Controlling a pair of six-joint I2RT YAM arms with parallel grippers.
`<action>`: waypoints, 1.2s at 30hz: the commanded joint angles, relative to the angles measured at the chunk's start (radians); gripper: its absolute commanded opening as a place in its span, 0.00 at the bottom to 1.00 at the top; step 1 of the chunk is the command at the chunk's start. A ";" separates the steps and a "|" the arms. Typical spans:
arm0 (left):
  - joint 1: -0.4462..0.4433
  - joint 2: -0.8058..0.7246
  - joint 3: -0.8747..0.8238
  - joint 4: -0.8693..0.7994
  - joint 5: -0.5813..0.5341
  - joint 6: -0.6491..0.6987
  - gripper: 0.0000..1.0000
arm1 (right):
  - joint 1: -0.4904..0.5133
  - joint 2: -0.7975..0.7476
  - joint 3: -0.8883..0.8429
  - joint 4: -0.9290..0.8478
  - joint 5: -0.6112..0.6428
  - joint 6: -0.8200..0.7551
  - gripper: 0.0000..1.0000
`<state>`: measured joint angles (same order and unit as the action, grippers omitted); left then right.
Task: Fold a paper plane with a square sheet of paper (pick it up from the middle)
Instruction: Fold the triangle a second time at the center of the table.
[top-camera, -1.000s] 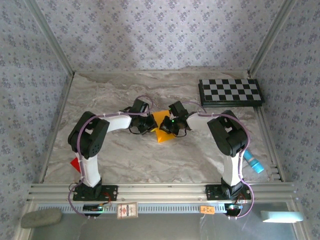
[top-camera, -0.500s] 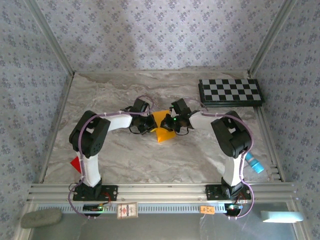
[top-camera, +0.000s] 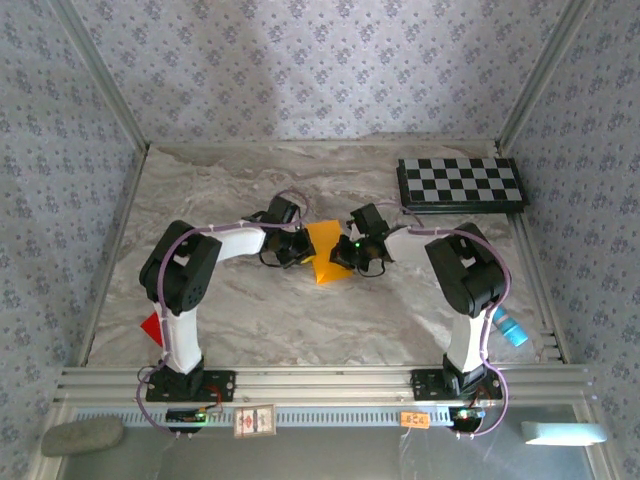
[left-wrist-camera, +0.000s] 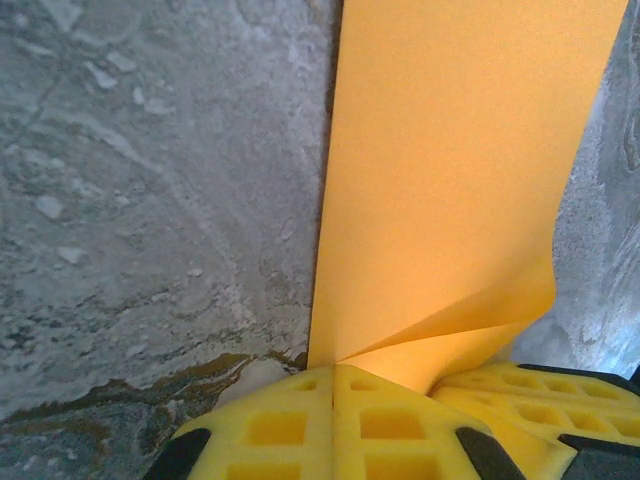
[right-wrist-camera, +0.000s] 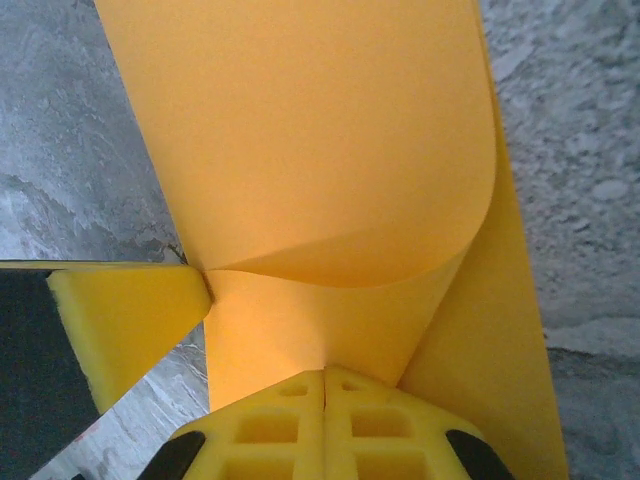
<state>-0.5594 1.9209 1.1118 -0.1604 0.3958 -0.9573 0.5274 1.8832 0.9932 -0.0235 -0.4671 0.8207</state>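
The square sheet of paper (top-camera: 322, 250), plain orange-yellow, lies between my two grippers on the middle of the table, bent over on itself. My left gripper (top-camera: 298, 248) is shut on its left edge. My right gripper (top-camera: 347, 255) is shut on its right side. In the left wrist view the paper (left-wrist-camera: 450, 180) runs up from my shut left gripper (left-wrist-camera: 333, 370), with a fold at the pinch. In the right wrist view the paper (right-wrist-camera: 320, 150) curls in a loop above my shut right gripper (right-wrist-camera: 325, 372). The left gripper's yellow fingertip (right-wrist-camera: 130, 320) pinches the sheet at the left.
A black-and-white checkerboard (top-camera: 460, 183) lies at the back right. A small red triangular piece (top-camera: 151, 327) sits by the left arm's base, and a light blue object (top-camera: 508, 328) lies near the right edge. Patterned walls enclose the marble table (top-camera: 250, 320).
My right gripper has moved a little to the right along the paper, so more of the sheet shows between the grippers. The left gripper has stayed where it was.
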 joint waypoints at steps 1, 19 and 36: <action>-0.007 -0.008 0.033 -0.045 -0.002 0.029 0.04 | -0.016 0.038 -0.044 -0.055 0.070 -0.021 0.05; -0.128 -0.134 -0.090 0.010 0.051 -0.057 0.10 | -0.027 0.065 -0.030 -0.183 0.158 0.001 0.04; -0.135 -0.065 -0.105 -0.008 0.063 -0.033 0.09 | -0.024 0.081 -0.016 -0.209 0.159 0.002 0.04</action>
<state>-0.6888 1.8435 1.0111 -0.1539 0.4416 -1.0065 0.5201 1.8877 1.0084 -0.0643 -0.4488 0.8219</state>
